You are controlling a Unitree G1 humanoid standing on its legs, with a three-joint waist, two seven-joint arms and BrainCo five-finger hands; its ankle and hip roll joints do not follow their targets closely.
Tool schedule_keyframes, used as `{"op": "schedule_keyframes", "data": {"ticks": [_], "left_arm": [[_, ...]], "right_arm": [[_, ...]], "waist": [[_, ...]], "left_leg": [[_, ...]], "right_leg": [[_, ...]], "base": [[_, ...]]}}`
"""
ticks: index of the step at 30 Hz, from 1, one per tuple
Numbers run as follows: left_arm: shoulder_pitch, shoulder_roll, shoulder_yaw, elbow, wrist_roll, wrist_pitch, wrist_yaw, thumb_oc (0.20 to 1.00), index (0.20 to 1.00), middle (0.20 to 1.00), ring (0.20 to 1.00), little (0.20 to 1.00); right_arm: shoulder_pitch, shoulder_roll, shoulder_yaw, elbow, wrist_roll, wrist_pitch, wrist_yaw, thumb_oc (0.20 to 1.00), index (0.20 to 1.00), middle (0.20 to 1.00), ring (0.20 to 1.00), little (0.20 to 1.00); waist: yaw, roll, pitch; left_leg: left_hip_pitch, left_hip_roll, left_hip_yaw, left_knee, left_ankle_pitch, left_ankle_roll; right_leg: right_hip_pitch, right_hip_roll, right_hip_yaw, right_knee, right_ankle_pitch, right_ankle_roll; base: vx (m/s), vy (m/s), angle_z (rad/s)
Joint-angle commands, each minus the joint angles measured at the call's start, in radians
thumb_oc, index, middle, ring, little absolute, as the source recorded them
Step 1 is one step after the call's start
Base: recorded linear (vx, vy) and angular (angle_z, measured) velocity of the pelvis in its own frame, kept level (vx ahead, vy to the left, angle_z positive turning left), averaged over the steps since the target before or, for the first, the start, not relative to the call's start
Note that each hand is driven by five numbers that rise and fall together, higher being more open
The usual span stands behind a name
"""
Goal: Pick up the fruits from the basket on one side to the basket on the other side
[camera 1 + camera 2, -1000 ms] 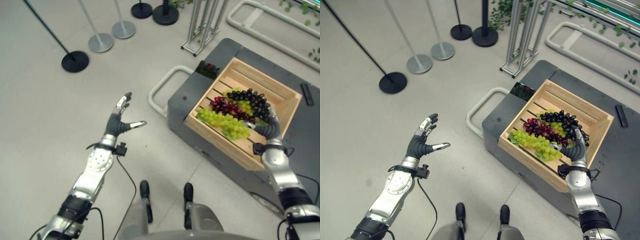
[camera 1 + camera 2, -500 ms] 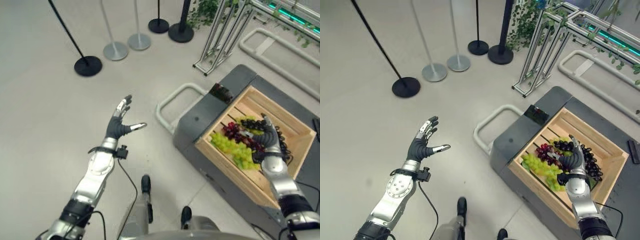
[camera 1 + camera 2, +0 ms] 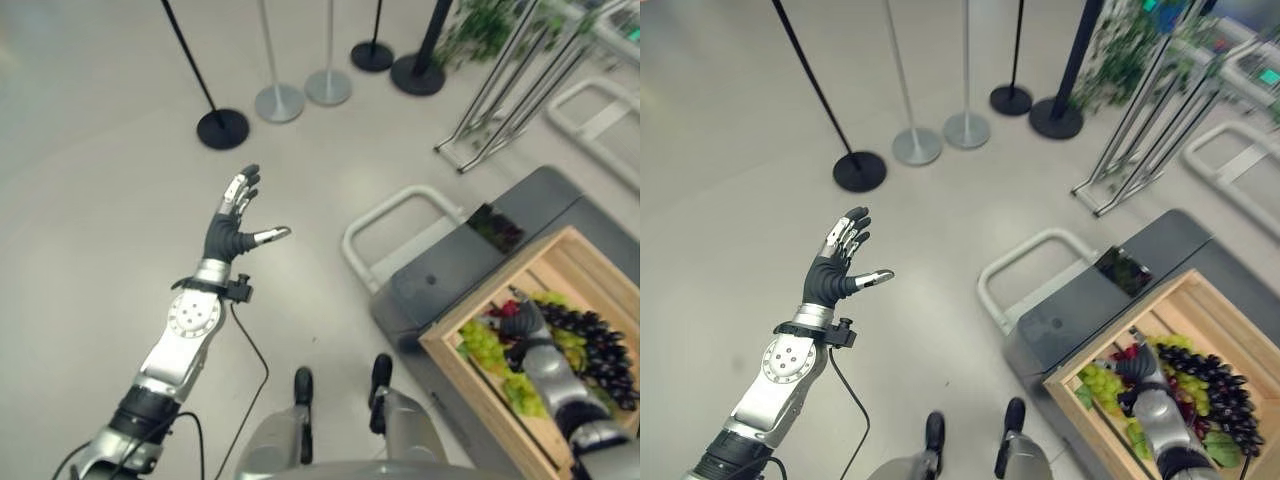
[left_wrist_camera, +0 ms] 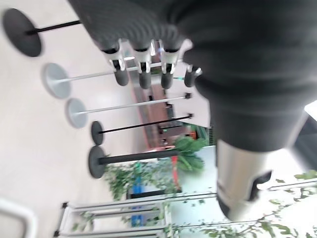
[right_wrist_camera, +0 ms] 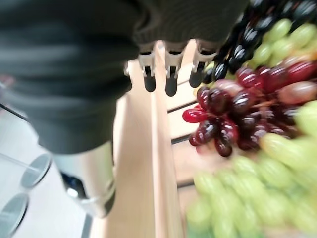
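Observation:
A wooden crate (image 3: 497, 287) sits on a grey cart (image 3: 440, 290) at the lower right. It holds green grapes (image 3: 480, 341), red grapes (image 5: 223, 119) and black grapes (image 3: 600, 345). My right hand (image 3: 527, 327) hovers over the bunches near the crate's left wall, open; its fingertips (image 5: 171, 85) reach past the red grapes toward a wooden slat and hold nothing. My left hand (image 3: 233, 228) is raised over the bare floor, far to the left of the cart, with its fingers (image 4: 143, 77) spread straight and nothing in them.
The cart has a white loop handle (image 3: 385, 215) on its left side. Several stanchions with round bases (image 3: 222, 128) stand at the back. A metal frame rack (image 3: 500, 100) and a potted plant (image 3: 480, 25) are at the back right.
The camera has swung, so the cart now shows lower right. My right hand moved from the black grapes at the crate's near-right edge to the red grapes. The left hand stays raised.

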Motion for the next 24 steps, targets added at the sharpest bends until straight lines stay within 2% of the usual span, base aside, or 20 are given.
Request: {"op": "schedule_keyframes", "data": {"ticks": [1,5,11,14,18,19,20,22,23,24], "left_arm": [[-0.05,-0.02,0.02,-0.09,-0.007,-0.052,0.03,1.0,1.0,1.0,1.0,1.0],[-0.043,-0.022,0.042,-0.092,0.001,-0.049,0.041,1.0,1.0,1.0,1.0,1.0],[-0.049,-0.014,0.052,-0.09,0.012,-0.044,0.039,1.0,1.0,1.0,1.0,1.0],[-0.038,-0.015,0.061,-0.09,0.012,-0.039,0.04,1.0,1.0,1.0,1.0,1.0],[-0.042,0.017,0.071,-0.077,0.1,-0.016,0.047,1.0,1.0,1.0,1.0,1.0],[-0.043,0.017,0.071,-0.077,0.1,-0.016,0.047,1.0,1.0,1.0,1.0,1.0],[-0.032,0.02,0.086,-0.059,0.15,-0.005,0.069,1.0,1.0,1.0,1.0,1.0],[-0.04,0.023,0.095,-0.04,0.171,-0.006,0.088,1.0,1.0,1.0,1.0,1.0],[-0.032,0.016,0.102,-0.035,0.168,-0.007,0.092,1.0,1.0,1.0,1.0,1.0],[-0.022,0.006,0.104,-0.026,0.159,-0.007,0.092,1.0,1.0,1.0,1.0,1.0]], "right_arm": [[-0.039,-0.091,0.029,0.019,0.034,-0.011,-0.004,1.0,1.0,1.0,1.0,1.0],[-0.01,-0.125,0.04,0.035,-0.02,-0.002,0.0,1.0,1.0,1.0,1.0,1.0],[0.019,-0.149,0.077,0.064,-0.108,0.015,0.026,1.0,1.0,1.0,1.0,1.0],[0.046,-0.129,0.023,0.046,-0.063,0.008,0.005,1.0,1.0,1.0,1.0,1.0],[0.102,-0.073,-0.101,-0.134,0.064,-0.034,-0.066,1.0,1.0,1.0,1.0,1.0],[0.102,-0.073,-0.102,-0.135,0.064,-0.034,-0.066,1.0,1.0,1.0,1.0,1.0],[0.121,-0.018,-0.169,-0.278,0.123,-0.078,-0.117,1.0,1.0,1.0,1.0,1.0],[0.117,0.042,-0.197,-0.394,0.156,-0.123,-0.155,1.0,1.0,1.0,1.0,1.0],[0.124,0.071,-0.208,-0.459,0.173,-0.144,-0.154,1.0,1.0,1.0,1.0,1.0],[0.14,0.093,-0.22,-0.505,0.173,-0.152,-0.155,1.0,1.0,1.0,1.0,1.0]], "waist": [[-0.027,0.014,0.048],[-0.039,0.017,0.078],[-0.049,0.007,0.078],[-0.058,-0.001,0.07],[-0.078,-0.016,0.052],[-0.078,-0.017,0.051],[-0.088,-0.021,0.043],[-0.076,-0.042,0.04],[-0.072,-0.049,0.034],[-0.078,-0.049,0.015]], "left_leg": [[-0.07,-0.005,-0.046,0.092,-0.046,-0.03],[-0.099,0.008,-0.046,0.089,-0.032,-0.038],[-0.091,0.016,-0.041,0.079,-0.029,-0.042],[-0.079,0.019,-0.037,0.078,-0.035,-0.04],[-0.055,0.017,-0.028,0.109,-0.069,-0.038],[-0.056,0.017,-0.028,0.108,-0.068,-0.038],[-0.039,0.013,-0.026,0.151,-0.108,-0.031],[-0.042,-0.028,-0.093,0.244,-0.154,-0.035],[-0.025,-0.04,-0.15,0.253,-0.179,-0.037],[0.001,-0.047,-0.173,0.214,-0.179,-0.023]], "right_leg": [[0.044,-0.033,-0.021,0.056,-0.093,0.116],[0.008,-0.028,-0.016,0.066,-0.094,0.111],[0.014,-0.023,-0.011,0.059,-0.094,0.11],[0.023,-0.022,-0.003,0.061,-0.099,0.109],[0.038,-0.019,0.02,0.091,-0.117,0.107],[0.037,-0.019,0.02,0.09,-0.117,0.107],[0.058,-0.013,0.039,0.097,-0.128,0.108],[0.071,0.002,0.09,0.092,-0.121,0.101],[0.076,0.018,0.124,0.097,-0.123,0.099],[0.074,0.023,0.141,0.093,-0.113,0.105]], "base": [[-0.02,-0.05,0.04],[-0.01,-0.047,-0.02],[0.02,-0.021,-0.01],[0.03,-0.002,0.01],[0.04,0.015,0.0],[0.06,0.051,-0.06],[0.05,0.062,-0.05],[0.02,0.1,-0.25],[0.0,0.139,-0.81],[0.02,0.169,-1.04]]}}
